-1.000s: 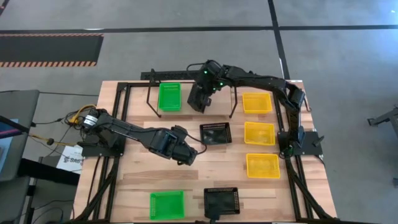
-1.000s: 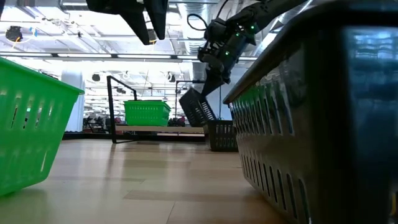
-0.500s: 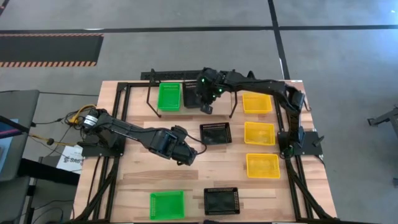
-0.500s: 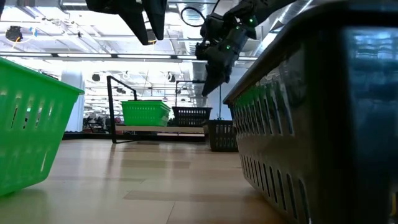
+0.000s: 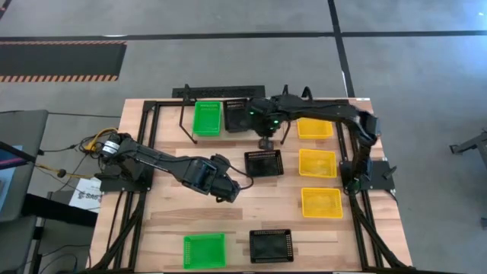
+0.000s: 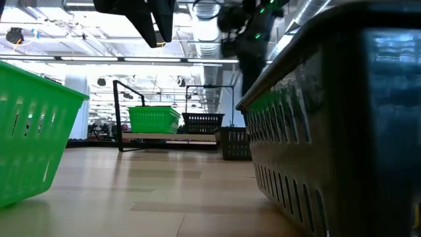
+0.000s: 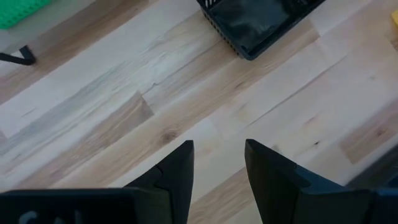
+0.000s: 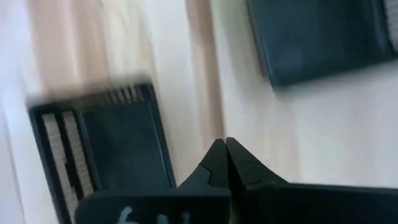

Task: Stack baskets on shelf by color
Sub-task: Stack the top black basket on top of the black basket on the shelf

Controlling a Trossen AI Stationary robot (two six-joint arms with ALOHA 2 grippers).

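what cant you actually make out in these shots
- How many green baskets are stacked on the shelf: the high view looks straight down, and in the low view they are too small.
- Right gripper: the table and baskets behind it are blurred in the right wrist view; the fingertips look closed and empty.
- Near black basket: cut off by the low view's edge, and it blocks the yellow baskets.

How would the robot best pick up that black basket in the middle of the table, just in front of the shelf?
The black basket sits upright and open-topped, so probably pinch one thin rim wall from straight above. The right gripper, fingers shut, hovers closest, beside the shelf.
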